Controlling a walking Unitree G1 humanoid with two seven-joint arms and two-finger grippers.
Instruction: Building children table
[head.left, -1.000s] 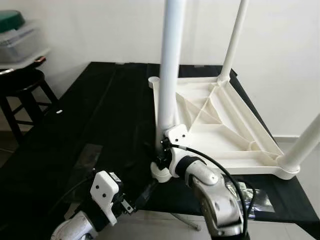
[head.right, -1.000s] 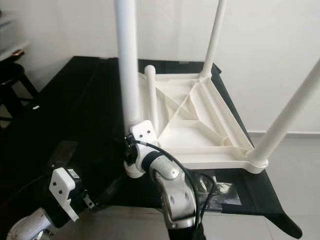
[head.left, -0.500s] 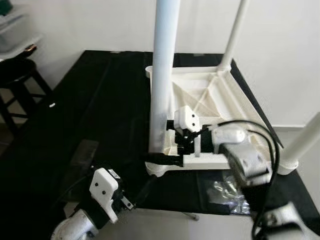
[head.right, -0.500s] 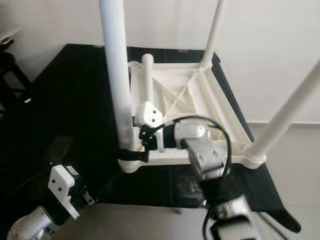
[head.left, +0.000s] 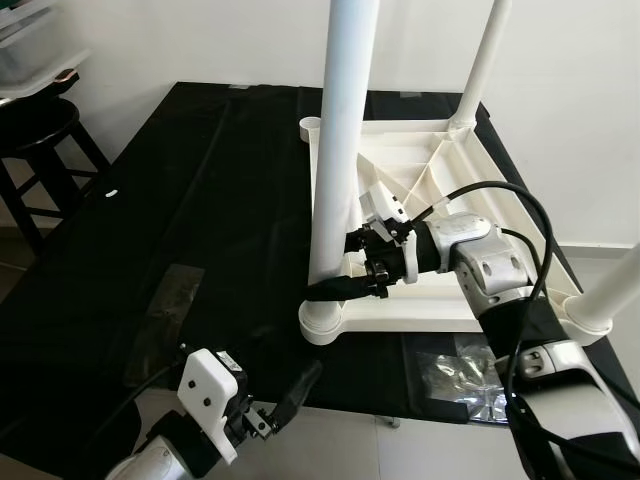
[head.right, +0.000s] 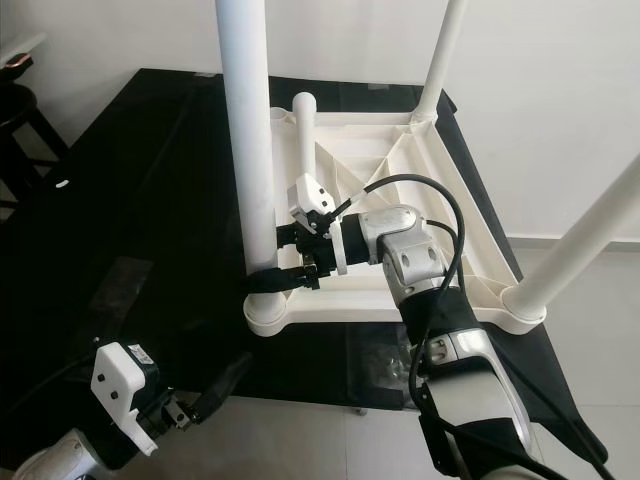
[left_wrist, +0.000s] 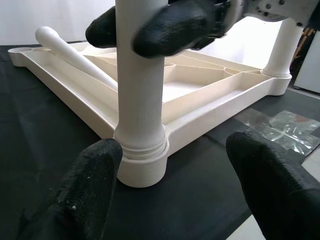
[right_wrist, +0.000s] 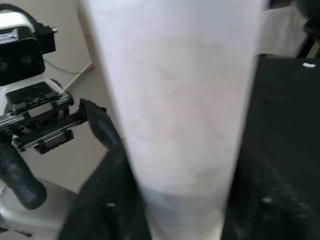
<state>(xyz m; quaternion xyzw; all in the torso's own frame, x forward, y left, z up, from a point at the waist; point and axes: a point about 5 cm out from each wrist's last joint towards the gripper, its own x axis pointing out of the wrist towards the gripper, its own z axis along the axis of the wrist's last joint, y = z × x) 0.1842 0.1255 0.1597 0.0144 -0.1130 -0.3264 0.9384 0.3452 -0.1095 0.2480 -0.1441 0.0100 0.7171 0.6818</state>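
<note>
Right gripper clamped low on round white plastic leg; left gripper fingers apart, idle. Best twist leg upright into upturned white tabletop corner socket.

Smooth white plastic table frame and legs, matt black cloth cover, crinkly clear plastic bag

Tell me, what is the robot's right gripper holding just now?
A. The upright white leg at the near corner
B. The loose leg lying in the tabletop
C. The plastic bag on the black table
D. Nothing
A: the right gripper has its black fingers closed around the upright white leg, just above its corner socket.
</note>
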